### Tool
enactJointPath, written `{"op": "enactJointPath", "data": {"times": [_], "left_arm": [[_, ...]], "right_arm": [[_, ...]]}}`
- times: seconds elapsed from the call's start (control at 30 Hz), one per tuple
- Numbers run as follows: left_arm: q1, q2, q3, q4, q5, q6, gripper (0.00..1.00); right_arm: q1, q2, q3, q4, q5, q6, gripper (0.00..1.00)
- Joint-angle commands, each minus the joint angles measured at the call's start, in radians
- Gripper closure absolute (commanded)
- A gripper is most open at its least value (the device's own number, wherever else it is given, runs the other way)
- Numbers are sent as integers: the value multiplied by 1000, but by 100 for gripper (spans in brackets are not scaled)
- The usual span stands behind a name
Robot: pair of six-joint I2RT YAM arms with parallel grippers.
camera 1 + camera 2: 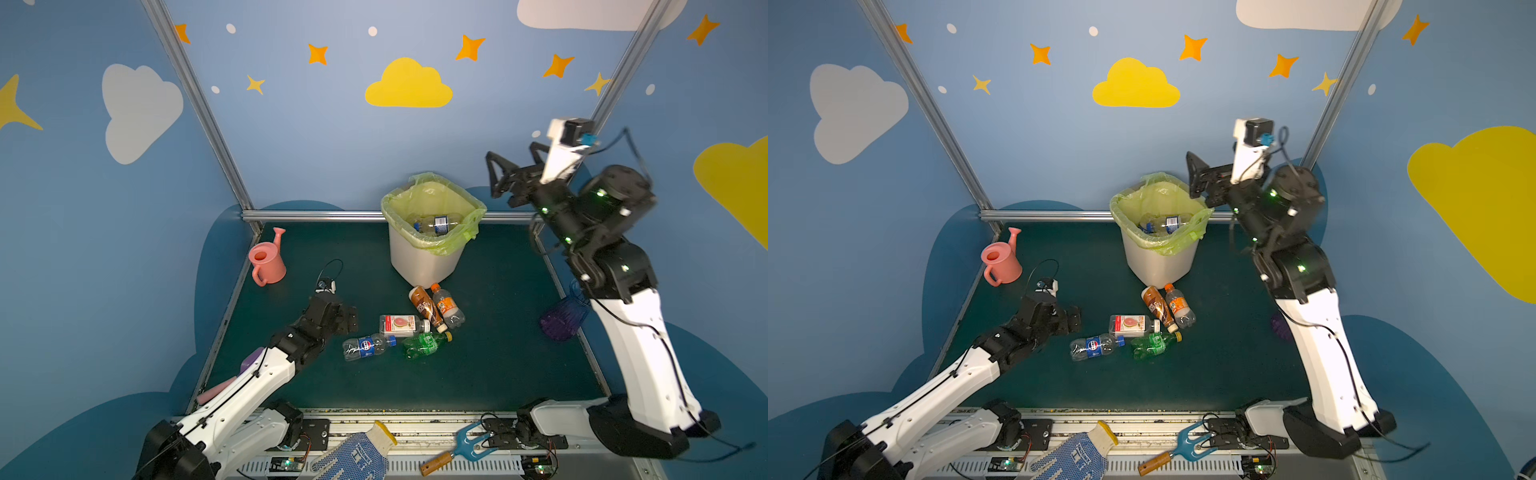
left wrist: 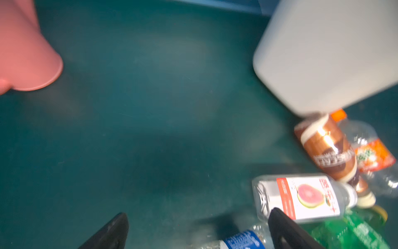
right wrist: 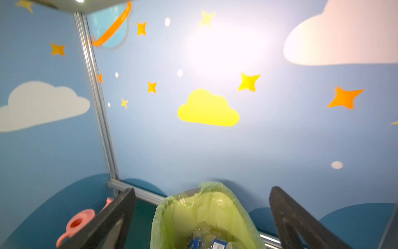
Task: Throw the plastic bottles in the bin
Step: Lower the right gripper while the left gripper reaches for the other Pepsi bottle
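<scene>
The right gripper (image 1: 512, 150) hangs with its jaws spread wide and nothing between them. The bin (image 1: 424, 266) stands below it and a little ahead. In the right wrist view the bin's mouth is framed between the two fingers, and a bottle in the bin (image 1: 438, 224) lies on top of other clear ones.

The left gripper (image 1: 351, 320) sits low over the mat (image 1: 498, 365), also fully open and empty. Five bottles lie in a tight cluster ahead of it. The blue-labelled bottle (image 1: 368, 347) is nearest, partly between the fingers in the left wrist view. That view is too blurred to tell whether a finger touches it. The guava-labelled bottle (image 1: 401, 325) lies just beyond one fingertip, with the green bottle (image 1: 424, 345) beside it. The brown bottle (image 1: 428, 309) and the orange-labelled bottle (image 1: 446, 307) lie farther ahead, at the foot of the bin.

The likeliest trouble is the crowding. A finger coming down beside the blue-labelled bottle could strike the guava-labelled one and send the round bottles rolling. Thin clear plastic may also buckle and slip out as the jaws shut.

If both arms reach for the cluster at once, they could meet over it. The right gripper could catch the loose liner (image 1: 471, 220) on its way down and drag the light bin. The right arm's swing could also knock the ribbed vase (image 1: 561, 320), which stands well behind that gripper, beside the forearm.
</scene>
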Motion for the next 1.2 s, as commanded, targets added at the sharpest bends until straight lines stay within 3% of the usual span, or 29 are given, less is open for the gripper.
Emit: {"op": "enactJointPath", "data": {"times": [0.0,0.23,0.57,0.8,1.17], "left_arm": [[-75,61,47,-103,-61,60,0],[-203,188,119,-185,-91,111,0],[-278,359,290,-411,26,287,3],[-285,473,359,-513,65,377,4],[-285,636,384,-467,72,423,9]], "right_arm": [[-54,24,-167,3,9,76,2],[-220,-121,-519,52,-59,238,2],[-456,-289,-926,44,-182,362,2],[-555,-332,-1036,24,-238,378,2],[-621,-343,-1086,26,-274,405,2]]}}
